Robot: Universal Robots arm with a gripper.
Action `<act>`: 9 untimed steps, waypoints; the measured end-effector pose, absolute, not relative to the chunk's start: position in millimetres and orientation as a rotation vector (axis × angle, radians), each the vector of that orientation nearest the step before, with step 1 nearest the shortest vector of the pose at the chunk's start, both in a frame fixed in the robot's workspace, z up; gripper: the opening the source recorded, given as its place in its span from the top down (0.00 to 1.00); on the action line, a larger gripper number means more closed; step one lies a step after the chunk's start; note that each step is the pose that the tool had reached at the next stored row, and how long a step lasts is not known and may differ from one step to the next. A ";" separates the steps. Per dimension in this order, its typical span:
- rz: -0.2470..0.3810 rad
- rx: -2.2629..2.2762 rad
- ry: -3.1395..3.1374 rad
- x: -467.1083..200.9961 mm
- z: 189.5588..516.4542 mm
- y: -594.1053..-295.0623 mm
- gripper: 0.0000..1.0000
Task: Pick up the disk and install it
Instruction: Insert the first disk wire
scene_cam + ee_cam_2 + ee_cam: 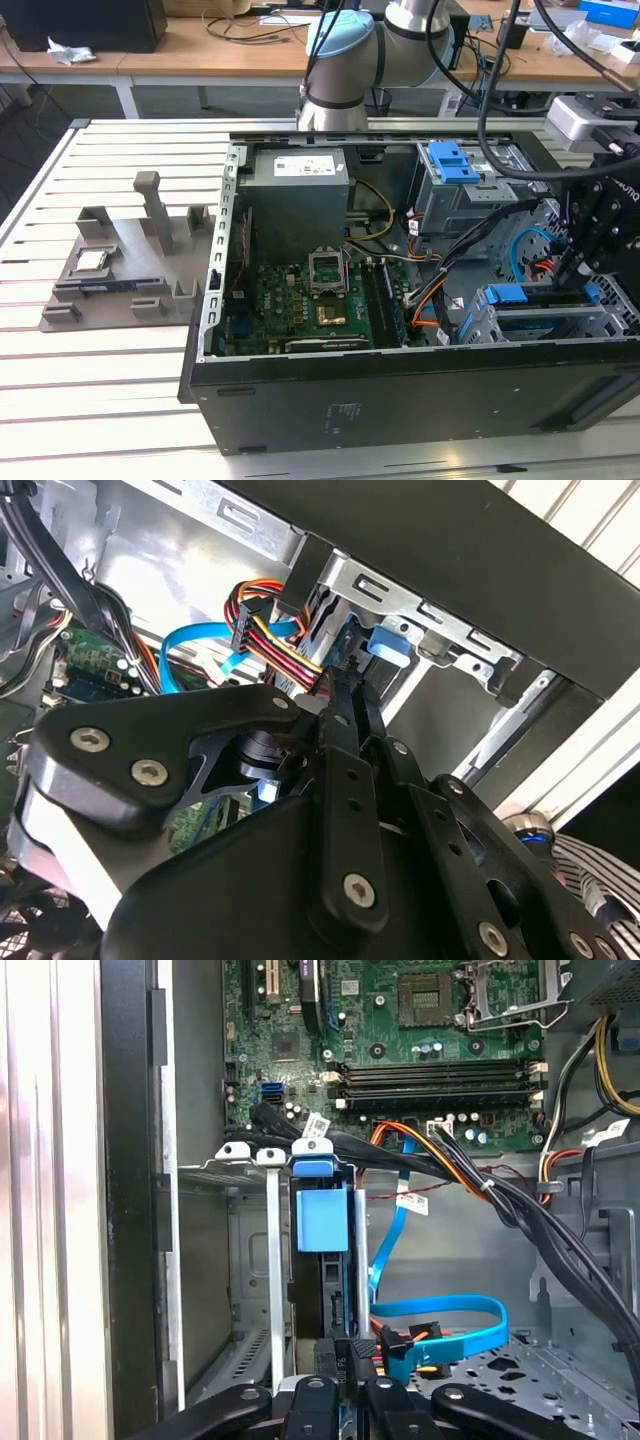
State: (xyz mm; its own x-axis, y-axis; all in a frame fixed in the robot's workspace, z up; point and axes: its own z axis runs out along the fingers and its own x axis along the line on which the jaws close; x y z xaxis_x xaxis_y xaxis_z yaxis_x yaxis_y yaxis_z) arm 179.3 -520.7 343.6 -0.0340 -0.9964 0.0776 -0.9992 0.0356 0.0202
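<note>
The disk sits in the metal drive cage at the exterior view's right end of the open computer case. It stands on edge in a cage slot, with its blue side rail showing in the first wrist view. In the second wrist view the same blue rail lies just past my fingertips. My black gripper hangs directly over the disk's end. Its fingers are shut, pressed close together, and their tips are at the disk's near edge; I cannot tell whether they touch it. Nothing is held between the fingers.
A blue data cable and a red-yellow-black power plug lie right beside the cage. The motherboard, power supply and a second cage with a blue latch are inside the case. A grey fixture stands on the slatted table.
</note>
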 end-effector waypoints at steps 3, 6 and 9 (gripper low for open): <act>0.060 2.134 -2.209 179.3 342.7 -520.0 0.83; 0.061 2.133 -2.209 179.4 341.7 -519.8 0.83; 0.061 2.134 -2.208 179.4 340.2 -519.9 0.83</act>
State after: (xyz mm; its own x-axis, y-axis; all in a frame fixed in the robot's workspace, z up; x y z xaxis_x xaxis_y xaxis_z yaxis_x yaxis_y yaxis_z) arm 179.4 -519.9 340.2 -0.0332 -0.9964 0.0780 -0.9992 0.0349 0.0202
